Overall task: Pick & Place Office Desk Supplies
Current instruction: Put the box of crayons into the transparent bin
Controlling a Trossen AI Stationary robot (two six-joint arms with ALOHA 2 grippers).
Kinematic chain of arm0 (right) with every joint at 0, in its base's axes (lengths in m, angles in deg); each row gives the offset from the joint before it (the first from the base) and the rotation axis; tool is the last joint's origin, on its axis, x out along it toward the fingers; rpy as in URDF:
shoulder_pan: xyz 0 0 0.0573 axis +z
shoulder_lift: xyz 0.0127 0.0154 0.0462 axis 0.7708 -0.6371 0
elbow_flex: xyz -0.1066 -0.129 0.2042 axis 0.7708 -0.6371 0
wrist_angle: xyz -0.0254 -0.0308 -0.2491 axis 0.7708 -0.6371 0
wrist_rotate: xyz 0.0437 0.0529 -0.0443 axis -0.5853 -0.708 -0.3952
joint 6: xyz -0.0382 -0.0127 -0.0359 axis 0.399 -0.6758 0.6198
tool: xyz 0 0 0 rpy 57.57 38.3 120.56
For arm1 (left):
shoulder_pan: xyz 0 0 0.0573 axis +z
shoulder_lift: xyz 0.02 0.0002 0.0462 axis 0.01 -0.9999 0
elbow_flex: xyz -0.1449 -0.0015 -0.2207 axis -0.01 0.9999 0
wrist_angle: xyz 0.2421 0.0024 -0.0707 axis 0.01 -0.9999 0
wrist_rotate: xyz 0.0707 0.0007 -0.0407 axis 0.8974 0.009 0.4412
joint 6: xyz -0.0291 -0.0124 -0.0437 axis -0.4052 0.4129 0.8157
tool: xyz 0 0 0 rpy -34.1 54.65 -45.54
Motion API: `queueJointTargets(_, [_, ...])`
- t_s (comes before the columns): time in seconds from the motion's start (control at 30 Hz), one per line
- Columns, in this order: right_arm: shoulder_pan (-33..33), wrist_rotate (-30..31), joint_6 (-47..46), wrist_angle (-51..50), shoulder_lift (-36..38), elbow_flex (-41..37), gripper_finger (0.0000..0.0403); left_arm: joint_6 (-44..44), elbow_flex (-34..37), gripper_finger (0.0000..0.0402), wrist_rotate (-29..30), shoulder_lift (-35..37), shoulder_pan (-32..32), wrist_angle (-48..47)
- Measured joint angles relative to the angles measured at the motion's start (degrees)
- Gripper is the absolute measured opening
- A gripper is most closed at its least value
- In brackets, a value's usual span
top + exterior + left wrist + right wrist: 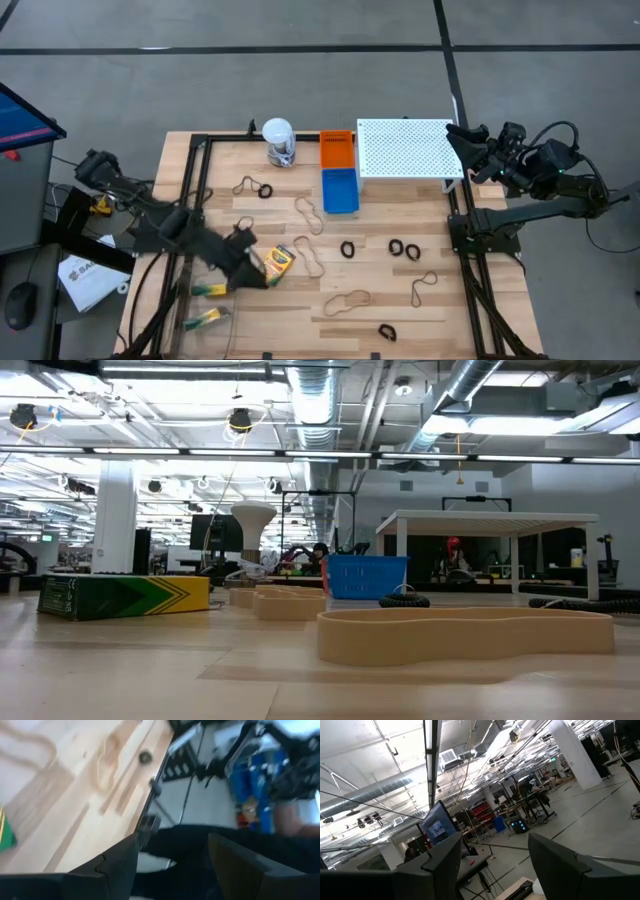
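A yellow-and-green crayon box (279,262) lies flat on the wooden table (420,215), near its left front; the low view shows it on its long side (125,595). Tan rubber-band loops (347,300) (465,635) and black ring-like clips (347,249) are scattered flat over the table. My left gripper (246,266) (172,845) hangs blurred just left of the crayon box, open, with nothing between its fingers. My right gripper (466,138) (495,845) waits raised at the table's far right corner, open and holding nothing.
At the far edge stand a white-lidded jar (279,142), an orange bin (337,150), a blue bin (340,190) and a white perforated shelf (405,148). Two more yellow-green items (210,290) (200,319) lie by the left front edge. A black frame (190,200) borders the table.
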Motion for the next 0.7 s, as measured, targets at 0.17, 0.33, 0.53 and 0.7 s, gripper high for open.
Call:
queueJointTargets(0.17, [0.0,-1.0,0.0,0.0,0.0,0.0,0.0224,-0.2,0.0,0.0216,-0.8,0.0,7.2,6.2])
queueJointTargets(0.33, [0.0,-1.0,0.0,0.0,0.0,0.0,0.0224,-0.1,0.0,0.0215,-1.0,0.4,12.9,11.8])
queueJointTargets(0.53, [0.0,-1.0,0.0,0.0,0.5,0.0,0.0224,4.2,0.0,0.0257,-2.5,0.2,18.6,11.8])
queueJointTargets(0.7, [0.0,-1.4,0.0,0.2,1.4,0.0,0.0224,4.6,0.0,0.0328,-4.3,-0.4,20.3,7.6])
